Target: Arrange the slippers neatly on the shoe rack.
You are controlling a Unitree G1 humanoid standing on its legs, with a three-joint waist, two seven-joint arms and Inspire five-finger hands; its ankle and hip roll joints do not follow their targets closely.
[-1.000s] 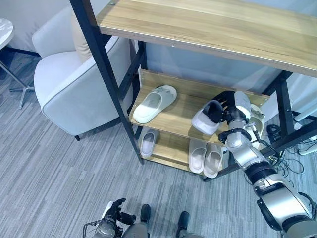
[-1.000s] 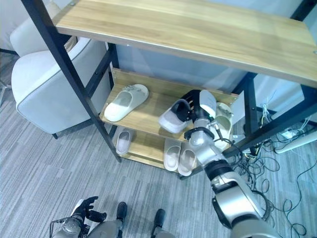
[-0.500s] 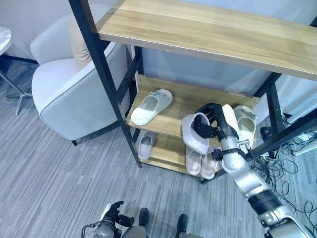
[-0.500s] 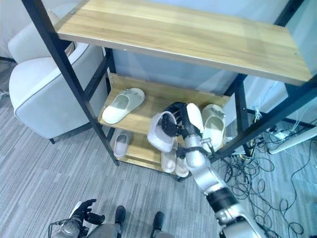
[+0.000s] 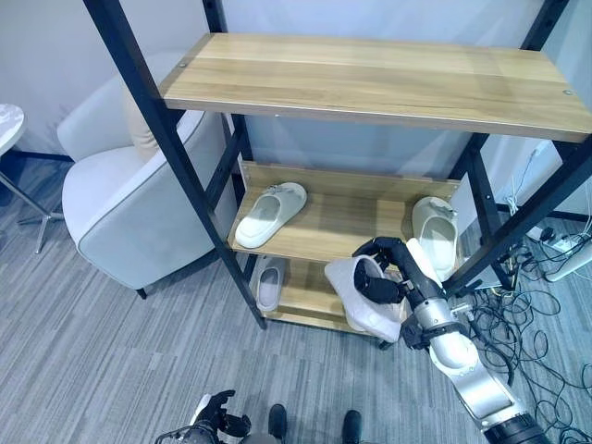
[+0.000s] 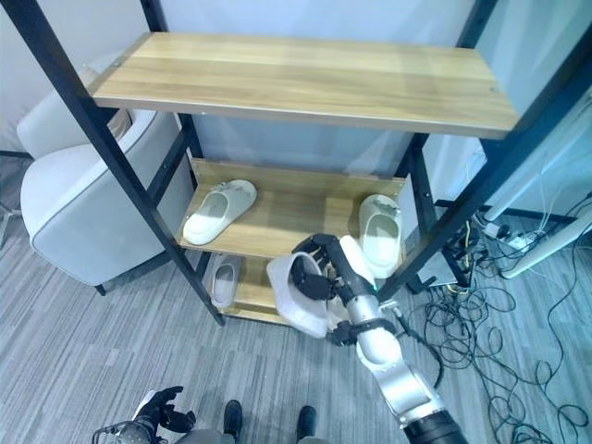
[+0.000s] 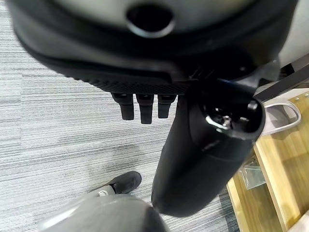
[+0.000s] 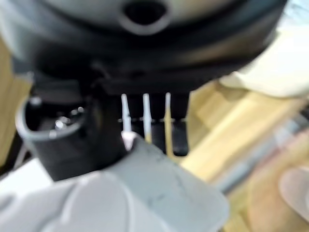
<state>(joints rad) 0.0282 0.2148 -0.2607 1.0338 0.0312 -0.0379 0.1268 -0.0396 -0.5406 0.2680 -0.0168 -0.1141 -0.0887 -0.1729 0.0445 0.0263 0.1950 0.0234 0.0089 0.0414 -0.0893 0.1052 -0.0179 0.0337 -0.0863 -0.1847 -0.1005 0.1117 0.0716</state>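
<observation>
White slipper [image 5: 356, 294] held tilted before shoe rack [image 5: 370, 83].

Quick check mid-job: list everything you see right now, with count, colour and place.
Shoe rack: one, black frame, wooden shelves.
Slippers on middle shelf: two, cream-white, one at left, one at right.
Slipper on bottom shelf: one, white, left side.
Held slipper: one, white, in front of the lower shelves.
Armchair: one, light grey, left of rack.
Side table: one, white top, far left.
Cables: dark, on floor at right.
Right hand: dark, curled round the held slipper.
Left hand: dark, low, idle.
</observation>
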